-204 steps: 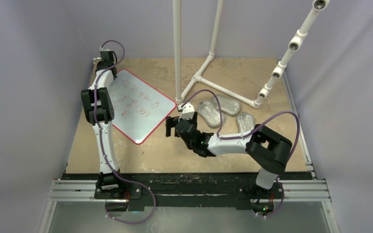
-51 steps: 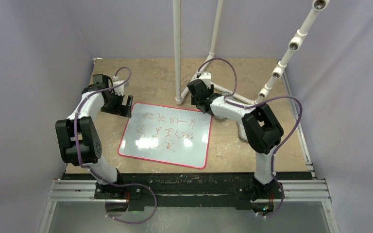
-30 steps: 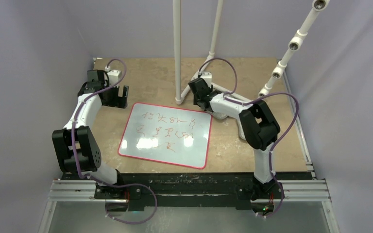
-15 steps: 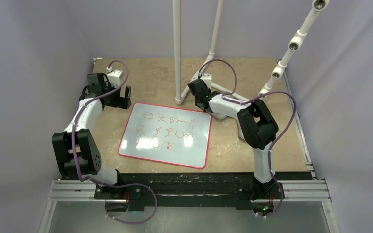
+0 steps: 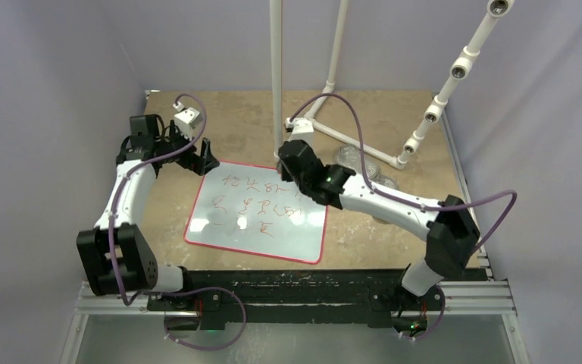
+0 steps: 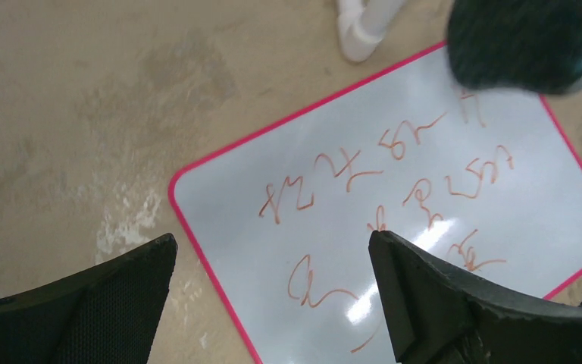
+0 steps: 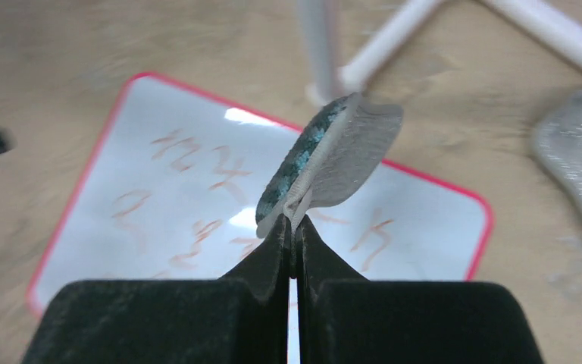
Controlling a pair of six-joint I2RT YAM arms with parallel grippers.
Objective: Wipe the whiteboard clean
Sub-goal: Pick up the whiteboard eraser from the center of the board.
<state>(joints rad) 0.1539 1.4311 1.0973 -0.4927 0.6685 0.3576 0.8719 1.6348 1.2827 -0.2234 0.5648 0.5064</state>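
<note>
**Board full of red scribbles, pad held over its far right corner**

The whiteboard lies flat on the counter, a little left of the middle, with its near edge close to the arms' bases. It has a thin red rim, and red scribbles run in about three rows across its far half. The near part is bare and glossy.

The right end effector reaches in over the board's far right corner. Its fingers are pressed together on the edge of an oval pad, which is silvery-grey on one face and dark teal on the other. The pad stands on edge, tilted. I can't tell whether it touches the board.

The left end effector hangs over the far left corner, fingers spread wide apart with nothing between them. From its own camera the corner of the board and the first scribbles show in the gap.

Just beyond the board's far edge stands a white pipe frame. Its upright comes down beside the right arm's wrist. To the right of the board, more silvery pads lie on the counter near the frame's foot.
</note>
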